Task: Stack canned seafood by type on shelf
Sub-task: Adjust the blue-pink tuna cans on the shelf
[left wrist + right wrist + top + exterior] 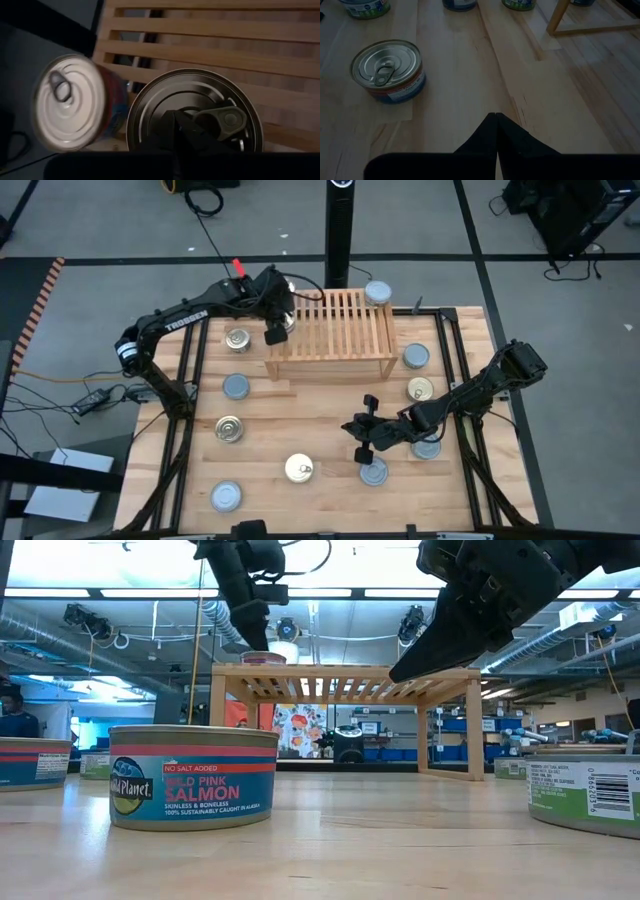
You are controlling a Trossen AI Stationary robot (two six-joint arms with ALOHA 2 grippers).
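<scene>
The high view looks straight down on the shelf point(330, 335); the low view faces it level across the tabletop. Both wrist views sit close; the left one shares the shelf's slats.

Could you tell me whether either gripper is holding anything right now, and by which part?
The left gripper is shut and empty, at the top of a round metal tin at the slatted light-wood shelf's end; the right gripper is shut, empty.

— Where's my left claw point(277, 332)?
— Upper left of centre, at the shelf's point(340, 330) left end.
— And my right claw point(362, 442)?
— Lower centre, above the table point(300, 420), beside a tin point(374, 471).
</scene>
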